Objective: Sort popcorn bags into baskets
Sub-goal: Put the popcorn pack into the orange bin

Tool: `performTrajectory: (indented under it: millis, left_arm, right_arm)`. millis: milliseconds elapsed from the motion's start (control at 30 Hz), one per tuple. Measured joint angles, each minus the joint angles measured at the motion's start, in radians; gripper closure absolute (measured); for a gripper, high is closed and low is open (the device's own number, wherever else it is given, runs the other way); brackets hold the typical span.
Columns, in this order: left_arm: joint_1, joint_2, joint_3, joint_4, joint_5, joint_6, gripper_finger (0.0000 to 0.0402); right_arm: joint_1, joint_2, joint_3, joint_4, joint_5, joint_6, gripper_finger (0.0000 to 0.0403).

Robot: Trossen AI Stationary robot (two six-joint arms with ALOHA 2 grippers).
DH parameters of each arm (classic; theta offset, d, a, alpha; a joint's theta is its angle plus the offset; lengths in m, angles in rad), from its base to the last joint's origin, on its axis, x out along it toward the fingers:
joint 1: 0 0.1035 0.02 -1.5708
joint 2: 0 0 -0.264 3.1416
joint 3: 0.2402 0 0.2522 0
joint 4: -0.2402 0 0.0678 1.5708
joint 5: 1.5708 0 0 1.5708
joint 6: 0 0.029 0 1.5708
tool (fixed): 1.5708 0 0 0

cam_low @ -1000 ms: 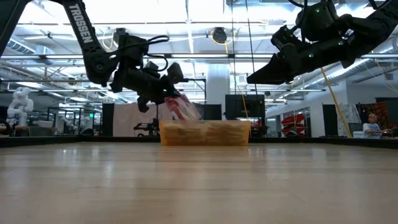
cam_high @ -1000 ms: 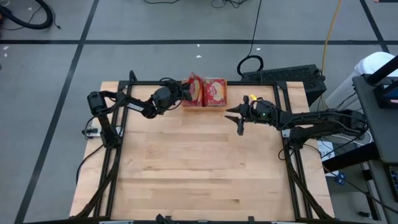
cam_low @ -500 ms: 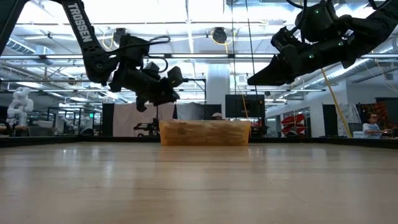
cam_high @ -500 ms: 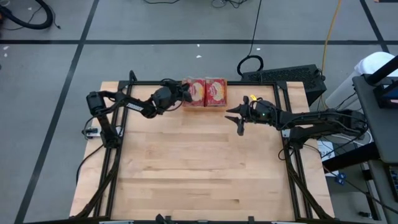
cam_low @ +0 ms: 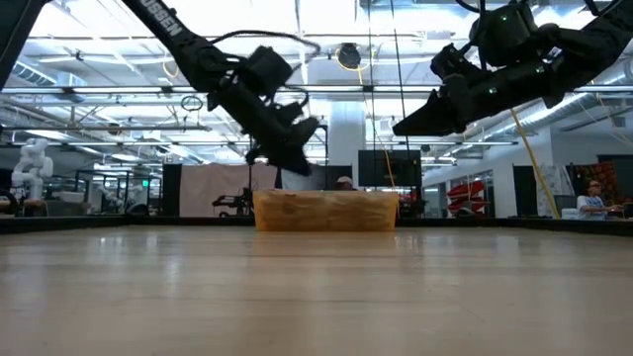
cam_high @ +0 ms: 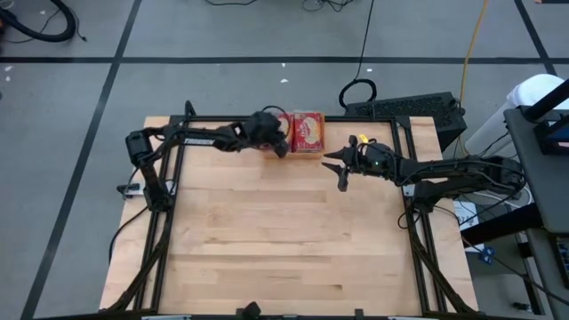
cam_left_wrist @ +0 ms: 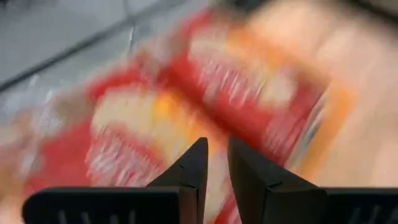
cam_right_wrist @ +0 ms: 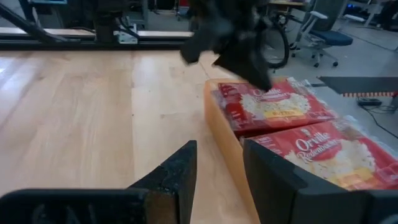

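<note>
Red/yellow popcorn bags (cam_right_wrist: 273, 107) – translucent orange basket (cam_right_wrist: 225, 144) – pale wood table (cam_high: 284, 240)

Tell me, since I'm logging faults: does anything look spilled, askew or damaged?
Nothing stands out. The popcorn bags lie flat inside the orange basket at the table's far edge, left gripper over them, right gripper beside the basket.

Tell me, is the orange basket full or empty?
Not empty: the orange basket holds red popcorn bags lying flat. How deep the pile goes, cannot tell.
</note>
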Motion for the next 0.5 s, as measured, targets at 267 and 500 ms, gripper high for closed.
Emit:
performTrajectory:
  millis: [267,500]
  left_arm:
    - [0.047,0.002,0.022,-0.18,-0.047,0.067,0.0334]
    - [0.068,0.002,0.022,-0.249,-0.042,0.139,0.0334]
  right_arm:
    - [0.0,0.0,0.0,0.024,0.0,0.001,0.0277]
    - [0.0,0.0,0.0,0.021,0.0,0.0,0.0277]
